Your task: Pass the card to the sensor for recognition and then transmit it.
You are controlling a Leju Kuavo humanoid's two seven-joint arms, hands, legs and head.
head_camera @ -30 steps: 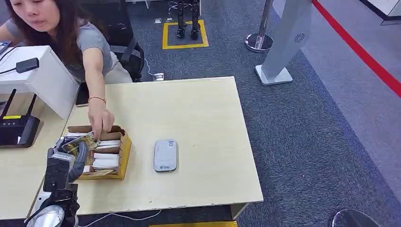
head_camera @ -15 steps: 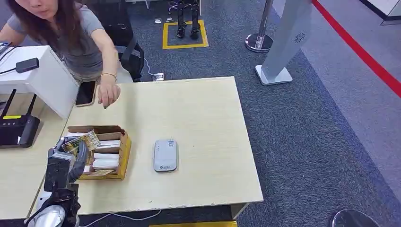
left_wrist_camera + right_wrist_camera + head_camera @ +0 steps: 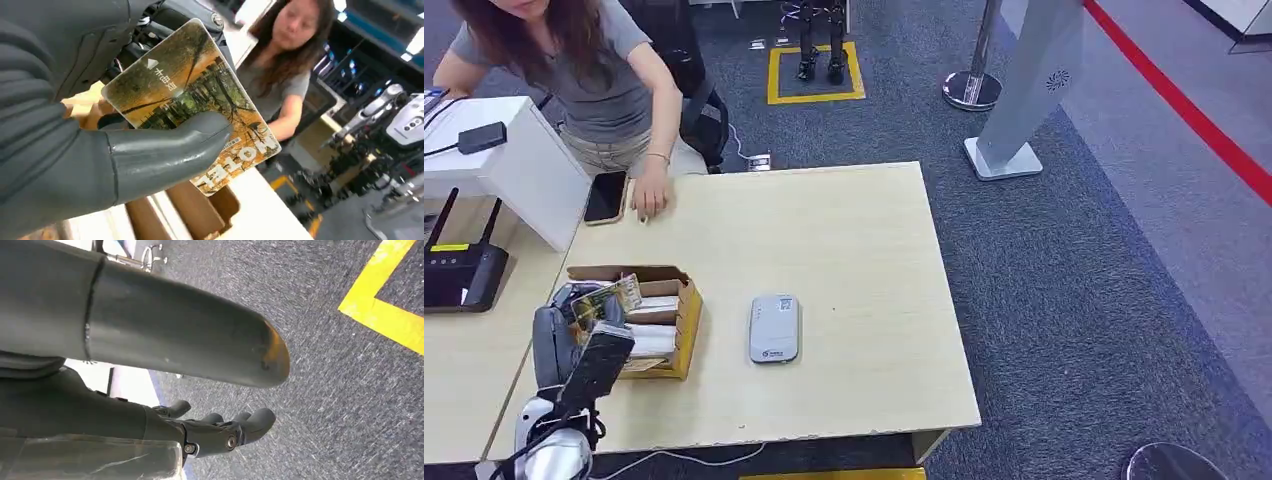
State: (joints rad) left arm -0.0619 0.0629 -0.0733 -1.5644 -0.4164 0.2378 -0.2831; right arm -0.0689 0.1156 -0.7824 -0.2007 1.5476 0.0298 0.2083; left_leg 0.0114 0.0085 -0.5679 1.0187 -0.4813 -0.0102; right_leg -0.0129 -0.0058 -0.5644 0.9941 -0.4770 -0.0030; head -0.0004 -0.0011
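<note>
Setting: office floor of grey carpet (image 3: 1064,260) with a red stripe (image 3: 1184,105) at far right and a yellow square outline (image 3: 816,72) at the far side
Table: pale wooden table (image 3: 864,250) in the middle, with a second pale desk (image 3: 459,360) butted against its left edge
Box: open cardboard box (image 3: 686,315) at the near left of the table, with white and brown packets inside
Card: picture card (image 3: 190,100) printed with autumn trees and the word HOTEL, held above the left end of the box; in the head view it shows as a small patterned slip (image 3: 607,295) over the box's far left corner
Left hand: left hand (image 3: 165,150) grasping the card, its thick grey thumb pressed across the card's face and darker fingers behind the card; its arm comes up from the near left over the table edge
Right hand: right hand (image 3: 220,432) hanging over the carpet, holding nothing, fingers slightly curled and apart
Sensor: flat grey reader (image 3: 773,328) with rounded corners, lying on the table just right of the box, apart from it
Person: person in a grey top (image 3: 594,70) seated at the far left, one hand (image 3: 650,195) resting on the far table edge
Phone: dark phone (image 3: 605,196) lying just left of that hand
Router: black router (image 3: 459,270) with two aerials on the left desk
Far side: silver post base (image 3: 972,88) and a white angled stand (image 3: 1024,90) on the carpet
</note>
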